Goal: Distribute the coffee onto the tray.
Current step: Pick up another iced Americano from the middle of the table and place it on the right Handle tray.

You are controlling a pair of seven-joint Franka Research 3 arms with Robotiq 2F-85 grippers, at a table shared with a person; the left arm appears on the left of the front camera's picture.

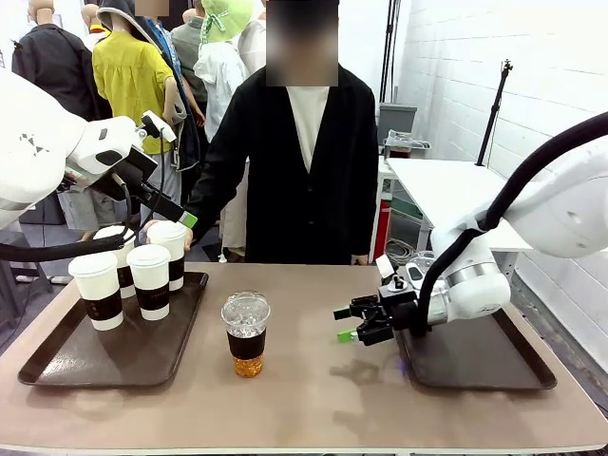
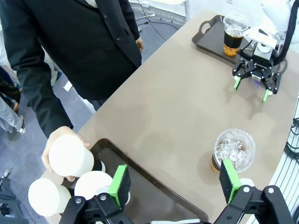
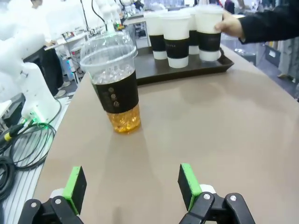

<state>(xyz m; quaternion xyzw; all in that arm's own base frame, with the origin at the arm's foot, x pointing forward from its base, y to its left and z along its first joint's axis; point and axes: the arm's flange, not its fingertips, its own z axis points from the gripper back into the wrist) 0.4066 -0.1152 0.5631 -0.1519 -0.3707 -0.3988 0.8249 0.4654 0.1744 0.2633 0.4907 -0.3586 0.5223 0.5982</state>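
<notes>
Right hand [image 3: 131, 183] agape; cup [image 3: 115, 88] print unclear

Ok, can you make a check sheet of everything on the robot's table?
Surface: brownish table, two dark brown trays: left tray, right tray.
Job's things: four white paper cups with dark bands on left tray, person's hand holding one; clear dome-lidded iced coffee cup on bare table; second iced coffee cup on right tray.
Clutter: nothing seen.
End effectors: left end effector open above left tray; right end effector open, empty, near right tray.
Cables: black cable along right arm; green and black cables beside table.
Surroundings: person in black jacket, white brick wall.
</notes>
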